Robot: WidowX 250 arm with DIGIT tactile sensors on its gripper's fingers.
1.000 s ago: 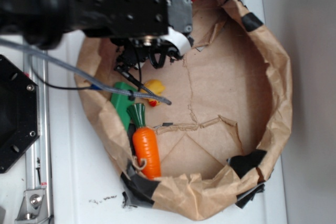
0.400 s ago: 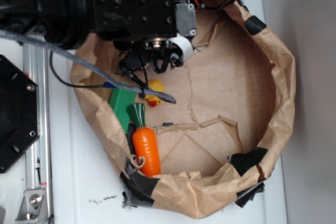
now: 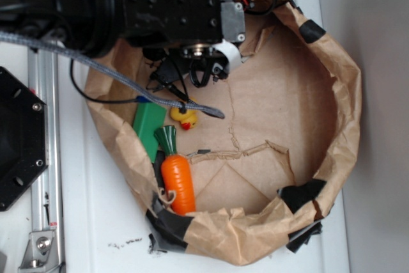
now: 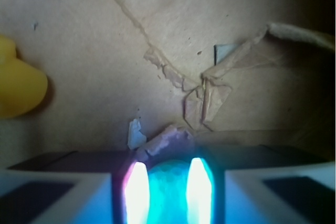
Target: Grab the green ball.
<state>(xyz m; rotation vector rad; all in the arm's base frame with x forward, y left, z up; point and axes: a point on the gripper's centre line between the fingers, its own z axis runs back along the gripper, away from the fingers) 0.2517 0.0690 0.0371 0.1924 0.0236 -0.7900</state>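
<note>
In the wrist view the green ball [image 4: 167, 195], pale mint and dimpled, sits tight between the two glowing fingers [image 4: 137, 192] of my gripper [image 4: 166, 182]. The jaws press on it from both sides. From the exterior view the ball is hidden beneath the black arm. There my gripper [image 3: 206, 71] hangs over the upper left of the paper-lined basin's floor [image 3: 281, 113].
A yellow duck [image 3: 184, 116] [image 4: 18, 85] lies just below and left of the gripper. A dark green block [image 3: 148, 126] and an orange carrot [image 3: 177, 182] rest along the left wall. Crumpled paper walls [image 3: 345, 126] ring the basin. A grey cable [image 3: 128, 84] crosses above the duck.
The arm has shifted right and slightly down over the basin. More of the duck and the green block shows now.
</note>
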